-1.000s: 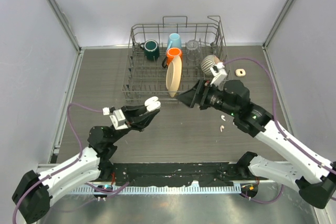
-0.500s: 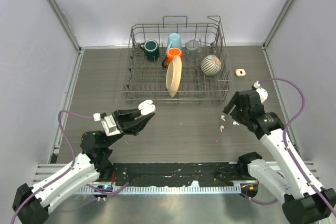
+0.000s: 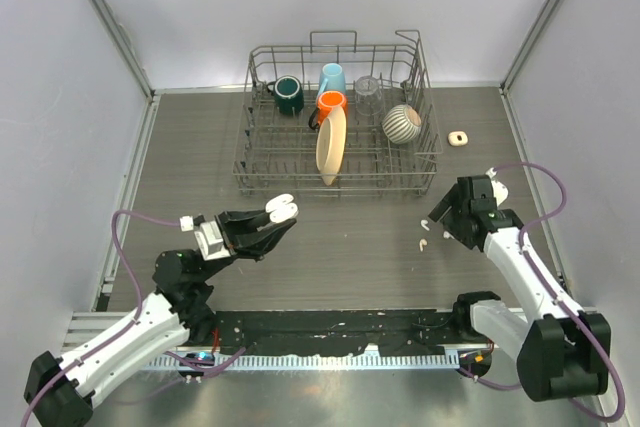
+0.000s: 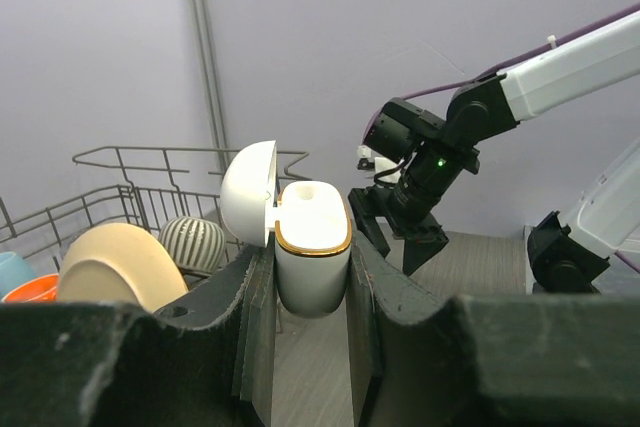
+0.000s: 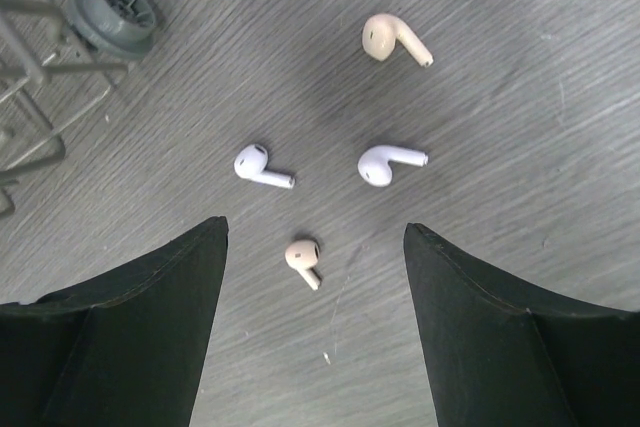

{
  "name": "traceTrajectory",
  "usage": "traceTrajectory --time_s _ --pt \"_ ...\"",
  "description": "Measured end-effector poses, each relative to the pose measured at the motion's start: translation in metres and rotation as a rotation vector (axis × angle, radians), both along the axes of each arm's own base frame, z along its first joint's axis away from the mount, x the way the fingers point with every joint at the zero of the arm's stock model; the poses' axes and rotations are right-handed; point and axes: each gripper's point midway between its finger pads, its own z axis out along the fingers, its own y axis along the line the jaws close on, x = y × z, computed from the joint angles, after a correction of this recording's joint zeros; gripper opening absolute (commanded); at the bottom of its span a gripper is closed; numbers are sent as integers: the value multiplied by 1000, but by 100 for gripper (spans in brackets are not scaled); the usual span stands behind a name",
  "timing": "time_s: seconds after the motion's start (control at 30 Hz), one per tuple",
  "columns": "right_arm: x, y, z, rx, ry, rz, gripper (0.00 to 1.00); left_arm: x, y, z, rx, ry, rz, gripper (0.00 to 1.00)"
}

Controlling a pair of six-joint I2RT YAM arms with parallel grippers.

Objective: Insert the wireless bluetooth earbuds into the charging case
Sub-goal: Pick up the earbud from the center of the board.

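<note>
White plastic earbuds (image 5: 265,166) look light, slick; pinch across the bulb. Right gripper (image 5: 312,235) gapes wide; left gripper (image 4: 310,282) clamps the charging case (image 4: 312,242).

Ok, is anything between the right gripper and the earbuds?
Nothing visible. The right gripper hangs open over the four earbuds, which lie loose on the bare table. The rack's wheel sits off to one side.

Overhead camera looks down; left wrist views the right arm (image 4: 440,147), right wrist closely faces tabletop (image 5: 530,147).
</note>
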Motion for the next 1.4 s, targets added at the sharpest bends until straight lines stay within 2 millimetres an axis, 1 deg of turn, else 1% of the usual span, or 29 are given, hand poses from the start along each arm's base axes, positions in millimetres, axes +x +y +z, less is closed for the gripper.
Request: traceTrajectory --time_s 0.1,0.43,0.63,0.8,0.97,1.07,1.27,1.4 --pt "7 -4 -9 1 3 -8 74 0 -2 -2 9 2 -8 0" --pt "23 -23 -28 6 -19 -48 72 3 -6 -10 33 22 -14 0" --pt "29 -23 -40 20 -20 -38 70 5 -11 -17 56 40 -22 0" --pt "36 -26 -41 23 -42 -40 70 6 -12 -19 62 45 -23 0" --pt "36 -31 -47 20 -39 -49 69 6 -12 -20 65 46 -25 0" --pt "39 -34 -47 21 -54 -50 68 6 -12 -19 64 45 -26 0" --pt "42 -32 -47 30 -78 -45 65 6 -12 -17 63 42 -28 0" --pt "37 -29 -47 45 -91 -45 63 5 -12 -17 63 42 -29 0"
